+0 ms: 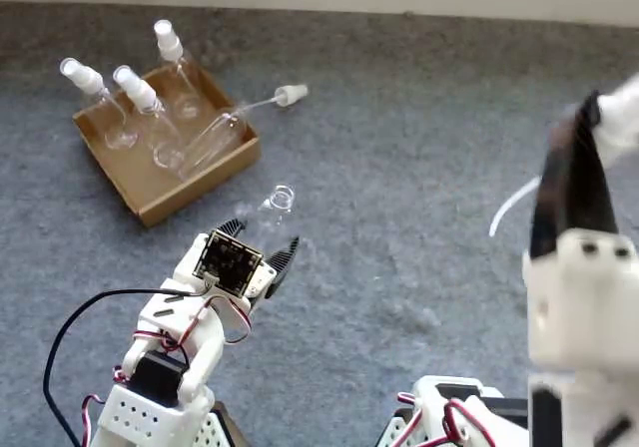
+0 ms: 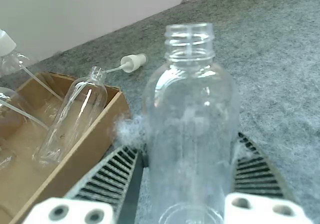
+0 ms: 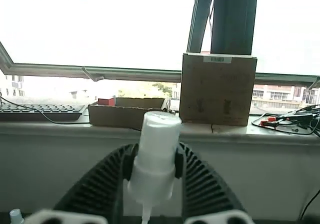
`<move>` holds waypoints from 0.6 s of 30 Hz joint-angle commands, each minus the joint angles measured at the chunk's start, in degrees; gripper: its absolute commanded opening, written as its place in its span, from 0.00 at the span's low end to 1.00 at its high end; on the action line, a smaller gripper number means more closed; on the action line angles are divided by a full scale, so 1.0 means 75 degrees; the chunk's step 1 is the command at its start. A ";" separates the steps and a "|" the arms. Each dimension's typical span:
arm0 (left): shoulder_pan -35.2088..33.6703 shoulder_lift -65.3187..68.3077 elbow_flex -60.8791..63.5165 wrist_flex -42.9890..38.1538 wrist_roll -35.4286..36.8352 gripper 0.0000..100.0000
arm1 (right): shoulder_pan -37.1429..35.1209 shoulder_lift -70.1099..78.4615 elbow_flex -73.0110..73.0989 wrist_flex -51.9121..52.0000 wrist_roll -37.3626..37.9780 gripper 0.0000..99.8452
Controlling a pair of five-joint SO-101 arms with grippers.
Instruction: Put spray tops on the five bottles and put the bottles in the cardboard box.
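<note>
One bottle (image 2: 190,129), neck open, is near the box (image 1: 205,180), grasped by my left fingers (image 2: 110,179). My right fingers (image 3: 105,184) clench a top (image 3: 156,154), held high. Capping step: next I must align its tube over the neck.

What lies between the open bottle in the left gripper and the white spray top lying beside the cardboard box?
Only bare grey mat, seen in the high view, from the open bottle to the spray top.
</note>
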 commanded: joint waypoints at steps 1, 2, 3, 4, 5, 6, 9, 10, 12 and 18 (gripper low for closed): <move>0.0076 -0.0029 0.0170 0.0012 0.0082 0.12 | -0.0064 0.0053 0.0850 0.0135 0.0035 0.00; 0.0076 -0.0029 0.0170 0.0012 0.0082 0.12 | -0.0064 0.0053 0.0932 0.0135 0.0035 0.00; 0.0076 -0.0029 0.0170 0.0012 0.0082 0.12 | -0.0064 0.0053 0.1026 0.0123 0.0035 0.00; 0.0076 -0.0029 0.0170 0.0012 0.0082 0.12 | -0.0064 0.0088 0.1108 0.0123 0.0035 0.00; 0.0076 -0.0029 0.0170 0.0012 0.0082 0.12 | -0.0064 0.0100 0.1237 0.0123 0.0035 0.00; 0.0076 -0.0029 0.0170 0.0012 0.0082 0.12 | -0.0064 0.0088 0.1377 0.0123 0.0035 0.00; 0.0088 -0.0029 0.0170 0.0012 0.0082 0.12 | -0.0064 0.0064 0.1799 0.0123 0.0035 0.00; 0.0088 -0.0029 0.0170 0.0012 0.0082 0.12 | -0.0064 0.0064 0.1916 0.0123 0.0035 0.00; 0.0088 -0.0029 0.0170 0.0012 0.0082 0.12 | -0.0064 0.0076 0.2186 0.0123 0.0035 0.00; 0.0088 -0.0029 0.0170 0.0012 0.0082 0.12 | -0.0064 0.0111 0.3417 0.0123 0.0035 0.00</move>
